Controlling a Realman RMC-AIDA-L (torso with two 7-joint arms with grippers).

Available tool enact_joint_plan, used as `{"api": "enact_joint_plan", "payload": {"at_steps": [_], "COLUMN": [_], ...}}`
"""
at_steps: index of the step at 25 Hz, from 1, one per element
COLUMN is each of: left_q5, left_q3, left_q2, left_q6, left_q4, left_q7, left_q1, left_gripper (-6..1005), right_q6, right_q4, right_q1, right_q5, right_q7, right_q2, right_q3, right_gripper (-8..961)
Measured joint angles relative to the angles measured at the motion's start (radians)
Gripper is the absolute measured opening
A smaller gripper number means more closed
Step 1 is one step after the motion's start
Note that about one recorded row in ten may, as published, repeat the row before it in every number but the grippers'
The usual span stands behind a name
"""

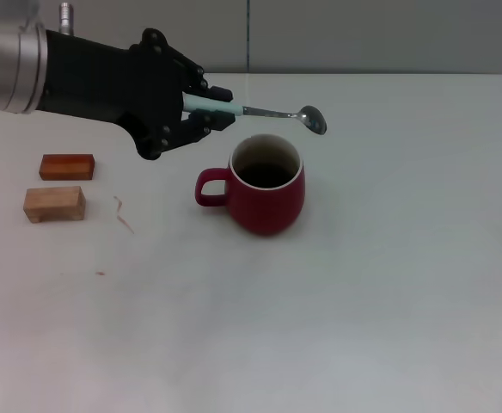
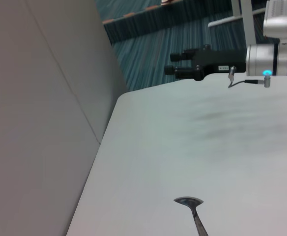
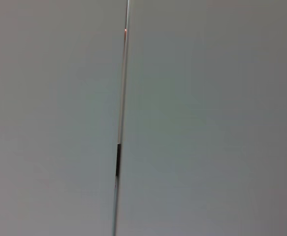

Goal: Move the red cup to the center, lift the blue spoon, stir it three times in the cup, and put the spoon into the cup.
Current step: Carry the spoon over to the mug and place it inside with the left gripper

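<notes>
the rounded dark red ceramic cup (image 1: pixel 268 184), with its loop handle turned toward the robot's left and its cream rim up, is seen standing on the white table (image 1: pixel 363 301) roughly in the middle of the head view, so the centring step is judged done. the small spoon with a pale blue handle and grey metal bowl (image 1: pixel 268 111) is already lifted: it is held by its handle in the closed fingers of the left gripper (image 1: pixel 201 106), lying almost level in the air, its bowl hanging just beyond the far rim of the cup and above it. the bowl has not been lowered into the cup, so the three stirs and the final drop into the cup are judged to be left.

the right gripper (image 2: pixel 183 66) is seen only in the left wrist view, parked well off past the table edge; its fingers are partly open.

two small wooden blocks, a reddish one (image 1: pixel 66 166) and a pale one (image 1: pixel 54 204), lie well to the robot's left of the cup. nothing is seen between spoon and cup mouth.
</notes>
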Motion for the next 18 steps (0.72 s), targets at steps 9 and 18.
{"api": "enact_joint_plan", "payload": {"at_steps": [9, 18], "left_q5": [0.186, 0.312], "left_q3": [0.106, 0.169], "left_q2": [-0.007, -0.008], "left_q6": [-0.044, -0.059], "left_q4": [0.062, 0.135], "left_q7": [-0.013, -0.014], "left_q1": [-0.049, -0.081], "left_gripper": [192, 195], "right_q6": [-0.003, -0.005], "right_q4": [0.003, 0.005], "right_q1": [-0.009, -0.013], "right_q5": [0.0, 0.0], "right_q7": [0.0, 0.0], "right_q2": [0.001, 0.002], "right_q3": [-0.002, -0.002], "right_gripper": [550, 551]}}
